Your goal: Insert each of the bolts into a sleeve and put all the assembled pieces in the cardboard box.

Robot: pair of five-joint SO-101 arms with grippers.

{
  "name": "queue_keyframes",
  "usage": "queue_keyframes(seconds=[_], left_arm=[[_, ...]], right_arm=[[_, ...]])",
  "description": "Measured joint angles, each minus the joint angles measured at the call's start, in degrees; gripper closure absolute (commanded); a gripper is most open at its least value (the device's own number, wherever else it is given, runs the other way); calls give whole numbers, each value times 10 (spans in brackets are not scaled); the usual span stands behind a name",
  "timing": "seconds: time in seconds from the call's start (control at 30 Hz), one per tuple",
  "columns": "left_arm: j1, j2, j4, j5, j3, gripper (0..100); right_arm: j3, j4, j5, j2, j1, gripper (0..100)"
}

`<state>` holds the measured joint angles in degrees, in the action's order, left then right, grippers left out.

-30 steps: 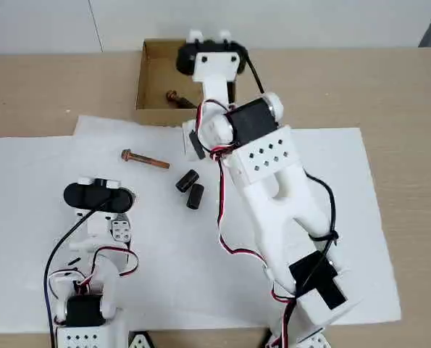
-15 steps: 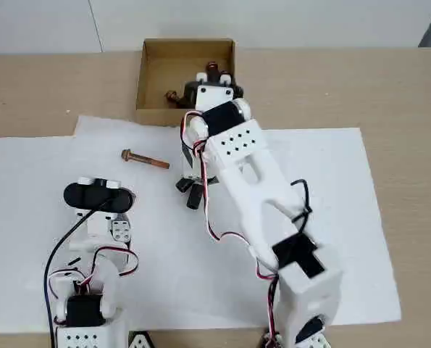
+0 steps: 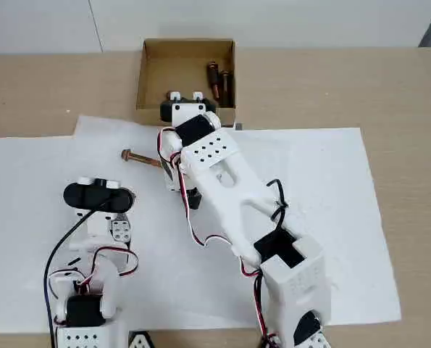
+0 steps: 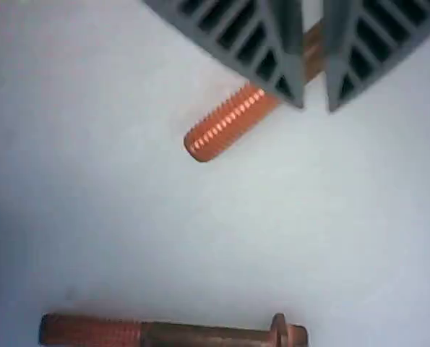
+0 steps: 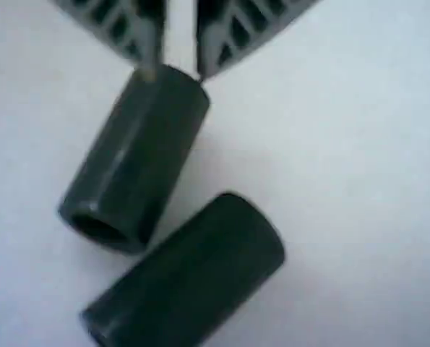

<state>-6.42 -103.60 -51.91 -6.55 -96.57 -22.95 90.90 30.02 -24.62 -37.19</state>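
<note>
The left tool [image 4: 314, 97] is over a copper-coloured bolt [image 4: 229, 123], its grey fingers [image 4: 269, 50] closed to a narrow slit across the shank. The threaded end lies free on the white sheet [image 3: 331, 181]. A second bolt [image 3: 144, 158] lies flat on the sheet near the first one, its flanged head pointing away from the right arm. In the high view the left arm sits low over the sheet's near left part, well apart from the cardboard box [image 3: 188, 42].

The right arm stretches across the middle of the sheet, its wrist just short of the box's near wall. The right tool [image 5: 177, 65] is nearly closed and holds nothing, its fingertips [image 5: 153, 63] at the end of one of two black sleeves [image 5: 131, 159]. The two sleeves lie side by side on the sheet, close together, and each shows an open bore.

The box stands on the tan surface [image 3: 403, 94] at the sheet's far edge. Inside it, two assembled pieces [image 3: 219, 80] lie next to each other against its right wall.
</note>
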Motion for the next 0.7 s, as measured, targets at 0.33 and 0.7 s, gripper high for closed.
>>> queue_keyframes(seconds=[0.33,0.7], left_arm=[[0,0,0,0,0,993],[0,0,0,0,0,993]], right_arm=[[0,0,0,0,-3,852],[3,-22,0,-54,-5,853]])
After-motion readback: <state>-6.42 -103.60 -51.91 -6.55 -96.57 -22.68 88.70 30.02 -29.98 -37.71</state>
